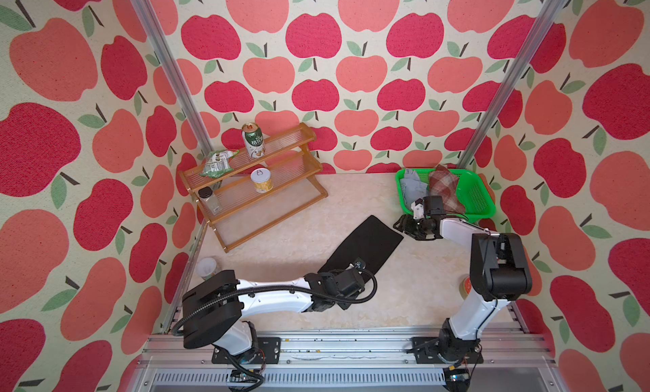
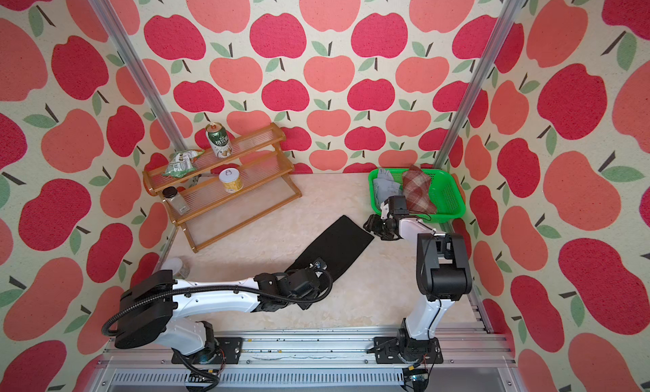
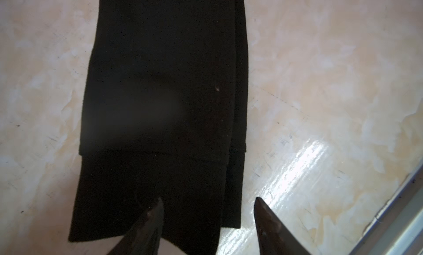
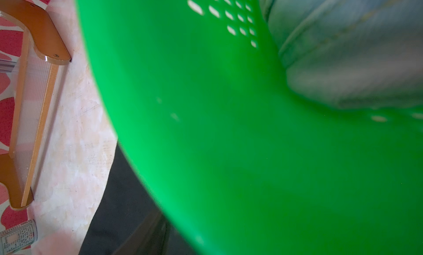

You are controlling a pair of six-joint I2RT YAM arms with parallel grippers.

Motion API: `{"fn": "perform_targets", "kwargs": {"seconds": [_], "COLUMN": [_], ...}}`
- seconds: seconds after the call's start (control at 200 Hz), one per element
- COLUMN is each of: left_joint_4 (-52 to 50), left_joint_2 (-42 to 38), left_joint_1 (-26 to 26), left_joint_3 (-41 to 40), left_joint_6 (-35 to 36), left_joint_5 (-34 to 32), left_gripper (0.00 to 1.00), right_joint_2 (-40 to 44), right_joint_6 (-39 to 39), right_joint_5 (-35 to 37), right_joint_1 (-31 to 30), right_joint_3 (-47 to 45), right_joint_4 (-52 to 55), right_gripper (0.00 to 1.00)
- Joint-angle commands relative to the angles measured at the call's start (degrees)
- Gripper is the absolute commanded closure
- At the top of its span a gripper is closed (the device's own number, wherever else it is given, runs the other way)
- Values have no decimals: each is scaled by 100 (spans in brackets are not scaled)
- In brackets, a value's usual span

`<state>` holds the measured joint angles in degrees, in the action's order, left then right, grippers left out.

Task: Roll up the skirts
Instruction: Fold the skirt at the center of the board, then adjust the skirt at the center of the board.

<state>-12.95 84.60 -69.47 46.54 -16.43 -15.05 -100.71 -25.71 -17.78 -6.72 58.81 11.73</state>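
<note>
My left gripper [image 3: 208, 210] sits over the near end of the black skirt [image 1: 365, 244]. Its jaws stand apart, with cloth between the two tips and nothing clamped. One fingertip [image 3: 158, 208] is over the cloth; the second is over bare table [image 3: 332, 86] just beside the skirt's edge.

The black skirt lies flat as a folded strip, running diagonally across the middle of the table toward the far right corner.

My right gripper [image 1: 404, 226] is at the strip's far end, just beside the green basket [image 1: 478, 196]. Its jaws are open; nothing is seen held.

The basket stands in the far right corner. The denim skirt [image 1: 411, 188] and plaid skirt [image 1: 445, 188] lie side by side inside it.
</note>
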Motion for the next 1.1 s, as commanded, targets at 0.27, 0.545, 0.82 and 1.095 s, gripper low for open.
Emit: {"fn": "perform_targets", "kwargs": {"seconds": [0.27, 0.545, 0.82, 1.095], "left_joint_4": [435, 150, -167, -212], "left_joint_2": [-1045, -1842, -2642, -2979], "left_joint_1": [774, 1158, 1595, 1860], "left_joint_3": [-475, -770, -1089, -1330], "left_joint_6": [151, 162, 15, -94], "left_joint_5": [296, 271, 325, 389], "left_gripper": [31, 31, 29, 27], "right_joint_2": [537, 120, -230, 455], "right_joint_6": [-276, -362, -256, -94], "right_joint_5": [-302, -352, 177, 960], "right_joint_1": [32, 6, -322, -867], "right_joint_3": [-873, -880, -578, -368], "right_joint_4": [-55, -267, 51, 412], "right_gripper": [49, 63, 60, 39]}}
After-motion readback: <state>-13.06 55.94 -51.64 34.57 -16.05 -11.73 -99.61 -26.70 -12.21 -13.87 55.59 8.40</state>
